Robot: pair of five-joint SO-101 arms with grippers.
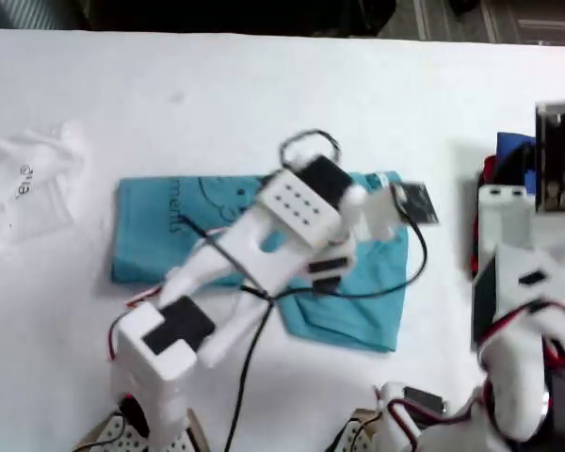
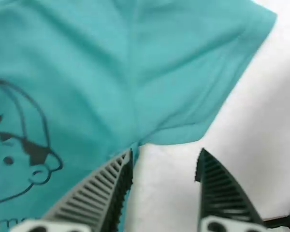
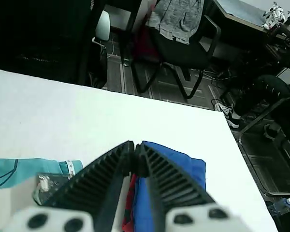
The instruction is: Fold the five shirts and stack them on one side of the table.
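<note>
Teal shirt [image 1: 165, 235] lies partly folded at centre of counter [image 1: 264, 85]. Left pincer [image 2: 165, 154] spread astride its edge, likely for the next fold. Right pincer [image 3: 137, 145] pressed together, parked above folded stack [image 3: 183, 166] at 3 o'clock.

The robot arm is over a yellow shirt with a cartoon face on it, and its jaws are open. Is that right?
Not quite: the shirt is teal, not yellow, as the left wrist view shows. It does have a cartoon face, and the left arm's jaws are open.
</note>
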